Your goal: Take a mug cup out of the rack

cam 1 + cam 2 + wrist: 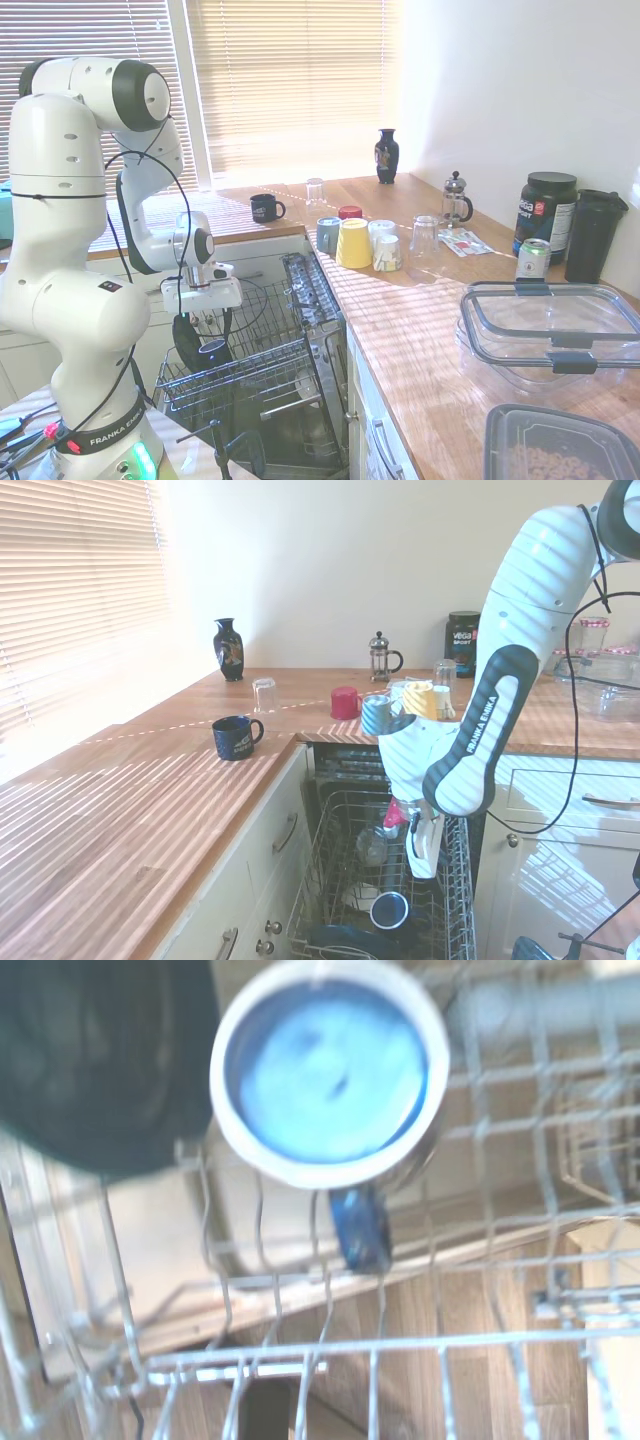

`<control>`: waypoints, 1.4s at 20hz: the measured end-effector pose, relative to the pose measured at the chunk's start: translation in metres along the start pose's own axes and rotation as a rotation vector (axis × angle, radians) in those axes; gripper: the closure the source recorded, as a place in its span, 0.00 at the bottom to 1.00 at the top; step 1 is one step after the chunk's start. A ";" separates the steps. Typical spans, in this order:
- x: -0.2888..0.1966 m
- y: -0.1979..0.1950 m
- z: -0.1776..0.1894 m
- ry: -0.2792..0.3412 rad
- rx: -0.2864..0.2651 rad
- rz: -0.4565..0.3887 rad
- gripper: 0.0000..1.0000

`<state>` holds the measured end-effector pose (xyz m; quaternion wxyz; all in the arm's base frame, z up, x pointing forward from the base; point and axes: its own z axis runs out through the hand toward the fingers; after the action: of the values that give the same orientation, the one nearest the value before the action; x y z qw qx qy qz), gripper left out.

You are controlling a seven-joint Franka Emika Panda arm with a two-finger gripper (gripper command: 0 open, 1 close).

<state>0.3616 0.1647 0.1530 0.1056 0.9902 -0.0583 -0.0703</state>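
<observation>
Mug cup: a blue mug cup (389,910) is seen upright in the rack, at the lower centre of the second exterior view; its pale rim and blue inside are turned up. In the first exterior view it (214,352) is found at the lower left, and in the wrist view it (330,1070) fills the upper middle, rim open to the camera, handle pointed down-frame.

Rack: a grey wire rack (340,880) is shown pulled out below the desk edge, with upright prongs; it (275,365) is placed at the lower centre of the first exterior view.

Pincer: the pincer (424,865) is held just above the mug cup, inside the rack area; its fingers are wide open, and no contact with the mug is shown.

Desk: a wooden desk (120,810) is seen carrying a small dark mug with white print (236,737), a yellow cup (354,243) and a dark vase (228,649).

Other: a dark rounded object (100,1060) is seen at the upper left of the wrist view, blurred.
</observation>
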 end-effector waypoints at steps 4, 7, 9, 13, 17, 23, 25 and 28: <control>-0.007 -0.014 0.023 -0.019 0.013 -0.079 0.00; -0.004 -0.025 0.030 -0.023 0.022 -0.126 0.00; 0.001 -0.030 0.032 -0.028 0.029 -0.152 0.00; 0.010 -0.043 0.046 -0.043 0.019 -0.186 0.00; 0.013 -0.056 0.064 -0.054 0.004 -0.227 0.00; 0.017 -0.051 0.088 -0.054 -0.008 -0.267 0.00; 0.016 -0.051 0.095 -0.047 -0.013 -0.273 0.00; 0.015 -0.053 0.097 -0.032 -0.019 -0.283 1.00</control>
<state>0.3674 0.1945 0.0453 0.1030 0.9863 0.0808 -0.1007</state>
